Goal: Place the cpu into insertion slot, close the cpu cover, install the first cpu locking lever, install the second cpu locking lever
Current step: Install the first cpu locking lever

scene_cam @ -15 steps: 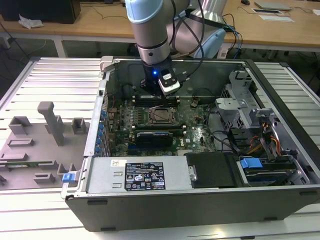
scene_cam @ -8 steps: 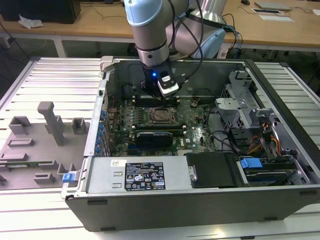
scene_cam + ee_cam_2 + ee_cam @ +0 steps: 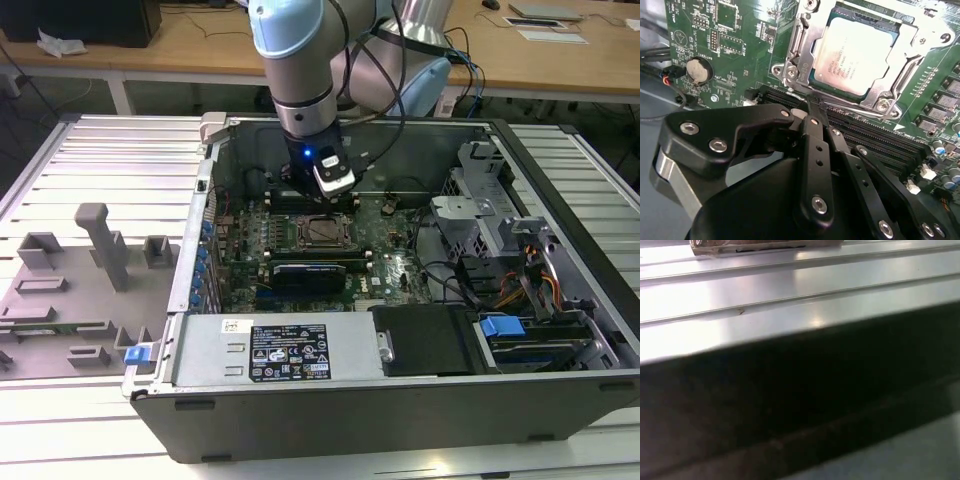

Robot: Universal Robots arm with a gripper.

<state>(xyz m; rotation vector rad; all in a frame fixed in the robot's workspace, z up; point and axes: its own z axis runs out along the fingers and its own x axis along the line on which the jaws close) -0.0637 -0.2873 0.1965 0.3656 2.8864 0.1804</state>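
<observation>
Pincer (image 3: 811, 107): closed narrow, gripping nothing I can see, at the edge of the cover (image 3: 910, 40), which is shut over the seated chip (image 3: 855, 52). I judge a slip here would gouge the green board (image 3: 730, 45).

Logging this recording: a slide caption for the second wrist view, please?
Wrist close-up: gripper at the edge of the lowered cpu cover, cpu seated beneath it, green board around.

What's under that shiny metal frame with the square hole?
The cpu lies under the cpu cover, and its grey top shows through the window. The chip's edges and whatever lies beneath it are covered.
</observation>
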